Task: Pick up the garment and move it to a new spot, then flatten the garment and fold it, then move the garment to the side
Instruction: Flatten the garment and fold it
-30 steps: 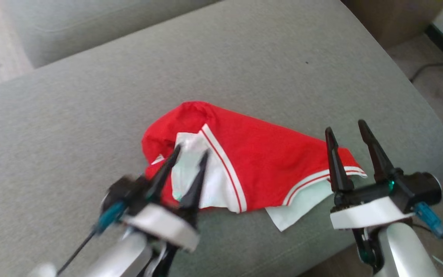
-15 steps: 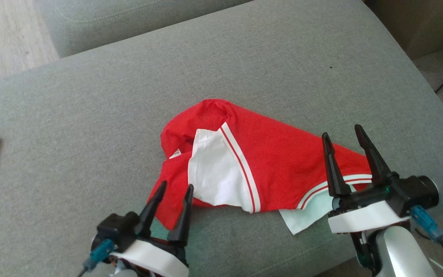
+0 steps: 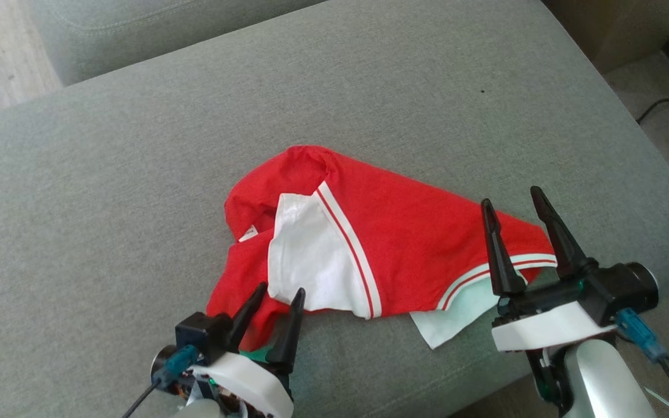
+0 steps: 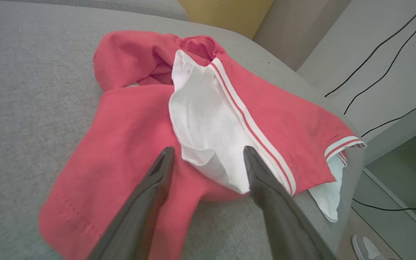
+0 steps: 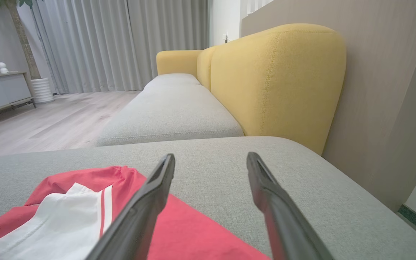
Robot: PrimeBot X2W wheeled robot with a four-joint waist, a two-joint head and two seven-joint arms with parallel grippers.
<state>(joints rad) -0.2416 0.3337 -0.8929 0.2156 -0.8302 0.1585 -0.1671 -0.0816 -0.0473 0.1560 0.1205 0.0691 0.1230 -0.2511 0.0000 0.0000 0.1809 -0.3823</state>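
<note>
Garment [image 3: 404,244] not yet picked up
The left gripper [image 3: 281,288] and right gripper [image 3: 511,195] are held wide and empty at its near edge; a pinch on the cloth is needed next.

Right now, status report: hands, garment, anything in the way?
Left hand open at near corner of garment. Right hand open above its right end. Garment crumpled on sofa. Nothing blocking.
</note>
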